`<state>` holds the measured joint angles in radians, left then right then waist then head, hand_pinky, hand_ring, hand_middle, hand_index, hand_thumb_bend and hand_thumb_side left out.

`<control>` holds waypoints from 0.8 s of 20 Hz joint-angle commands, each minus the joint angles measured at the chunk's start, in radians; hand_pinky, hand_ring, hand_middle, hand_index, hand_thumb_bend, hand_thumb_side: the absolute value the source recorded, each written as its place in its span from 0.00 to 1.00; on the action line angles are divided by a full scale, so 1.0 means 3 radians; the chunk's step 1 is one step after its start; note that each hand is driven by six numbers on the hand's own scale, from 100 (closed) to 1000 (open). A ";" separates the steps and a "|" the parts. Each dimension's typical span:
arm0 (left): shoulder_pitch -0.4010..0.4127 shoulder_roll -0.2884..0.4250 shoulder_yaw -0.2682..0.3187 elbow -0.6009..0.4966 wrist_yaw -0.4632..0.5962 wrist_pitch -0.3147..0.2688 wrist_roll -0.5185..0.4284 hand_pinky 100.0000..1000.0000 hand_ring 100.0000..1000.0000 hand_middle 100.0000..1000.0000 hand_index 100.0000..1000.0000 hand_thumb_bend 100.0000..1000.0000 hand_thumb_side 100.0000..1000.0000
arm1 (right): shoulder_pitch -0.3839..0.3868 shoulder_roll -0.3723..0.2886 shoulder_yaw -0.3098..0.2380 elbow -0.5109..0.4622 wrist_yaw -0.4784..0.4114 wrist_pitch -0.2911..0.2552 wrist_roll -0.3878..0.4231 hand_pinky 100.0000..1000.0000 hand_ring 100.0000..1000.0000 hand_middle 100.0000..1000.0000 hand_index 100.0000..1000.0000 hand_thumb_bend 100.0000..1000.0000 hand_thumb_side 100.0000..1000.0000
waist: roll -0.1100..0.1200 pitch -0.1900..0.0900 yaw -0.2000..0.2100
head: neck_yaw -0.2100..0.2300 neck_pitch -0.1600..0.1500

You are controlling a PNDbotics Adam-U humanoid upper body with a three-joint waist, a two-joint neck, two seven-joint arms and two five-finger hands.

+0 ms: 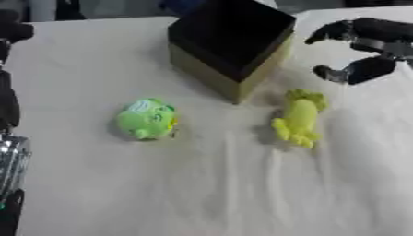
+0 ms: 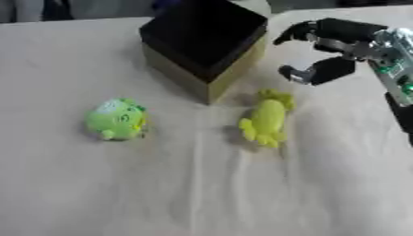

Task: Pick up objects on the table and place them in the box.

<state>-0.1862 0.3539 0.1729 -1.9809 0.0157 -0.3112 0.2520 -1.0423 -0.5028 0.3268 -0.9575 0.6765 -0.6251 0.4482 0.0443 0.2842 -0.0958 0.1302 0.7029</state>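
On the far left, the robot's left arm (image 1: 9,152) shows only as a dark strip at the edge of the white cloth-covered table (image 1: 202,193). Its left hand is only partly seen, in one view.

Next comes the round green soft toy (image 1: 147,119). It lies by itself on the cloth, well apart from everything else.

In the middle, near the far side, sits the square cardboard box with a dark black inside (image 1: 230,44). It is open at the top, and I cannot see anything in it.

Just past the box's near corner lies the long yellow soft toy (image 1: 299,118). It is close to the box but does not seem to touch it.

On the right, the black right hand (image 2: 327,53) hangs above the cloth, beside the box and a little beyond the yellow toy. Its fingers and thumb are spread apart, and it holds nothing.

The yellow toy is nearest, so it looks like the one to grab. To do it well, the hand should come down over the toy's middle, put the thumb on one side and the fingers on the other, then close. It should keep away from the box wall so the box does not get bumped.
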 commanded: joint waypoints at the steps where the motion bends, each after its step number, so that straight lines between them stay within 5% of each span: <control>1: -0.0020 0.0100 0.0015 -0.0064 0.0000 0.0007 -0.0012 0.67 0.59 0.59 0.66 0.00 0.76 | -0.0023 -0.0105 -0.0014 -0.0098 -0.0123 -0.0025 0.0135 0.86 0.91 0.82 0.93 0.17 0.43 | -0.0008 -0.0080 -0.0003 | 0.0010 0.0014; 7: -0.0019 0.0100 0.0016 -0.0064 0.0001 0.0014 -0.0023 0.67 0.59 0.60 0.66 0.00 0.75 | 0.0034 -0.0082 -0.0007 -0.0179 -0.0149 -0.0039 0.0301 0.88 0.90 0.83 0.94 0.23 0.27 | -0.0011 -0.0095 -0.0003 | 0.0007 0.0016; 16: -0.0017 0.0097 0.0013 -0.0064 0.0001 0.0032 -0.0056 0.67 0.59 0.60 0.66 0.00 0.75 | 0.0066 -0.0012 0.0032 -0.0209 -0.0044 -0.0121 0.0436 0.89 0.91 0.84 0.97 0.27 0.24 | -0.0012 -0.0109 -0.0005 | 0.0000 0.0037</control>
<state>-0.1857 0.3539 0.1729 -1.9809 0.0157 -0.3013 0.2405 -1.0059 -0.4954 0.3396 -1.0001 0.6557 -0.6193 0.5400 0.0432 0.2754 -0.0970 0.1299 0.7049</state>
